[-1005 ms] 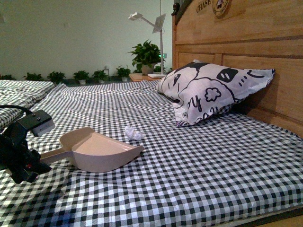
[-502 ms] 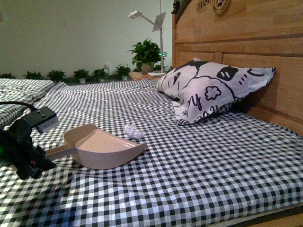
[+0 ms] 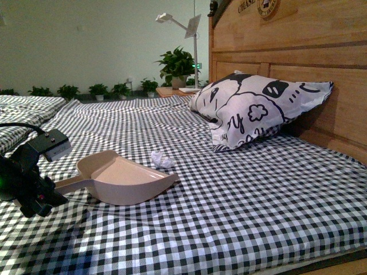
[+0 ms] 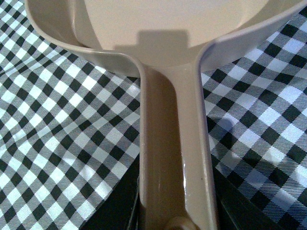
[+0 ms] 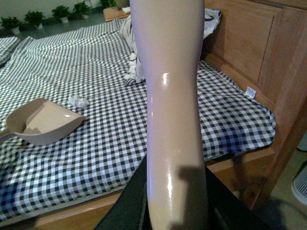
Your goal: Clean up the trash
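Front view shows the checked sheet [image 3: 258,200] lying soft and slightly rippled, so the step in hand, as I judge it, is getting the scoop's lip flat against the cloth and facing the trash. The left gripper [image 3: 34,189] is clamped on the handle of the scoop [image 3: 126,180]. A slight downward tilt of the lip should keep the paper wad [image 3: 161,159] from sliding underneath. The wad sits on the sheet just beside the scoop's far rim, outside it, between the scoop and the pillow [image 3: 252,109]. The right gripper [image 5: 175,211] appears closed round 1 beige handle [image 5: 172,120] whose working end is out of frame. A gentle sweep with it should do, since crumpled paper is light and skitters.

The wooden headboard [image 3: 298,46] is hard, panelled and warm-toned. The pillow is plump, white with black cartoon prints. The scoop is smooth pinkish-beige plastic with curved walls and a glossy handle. The wad is white, creased and irregular.
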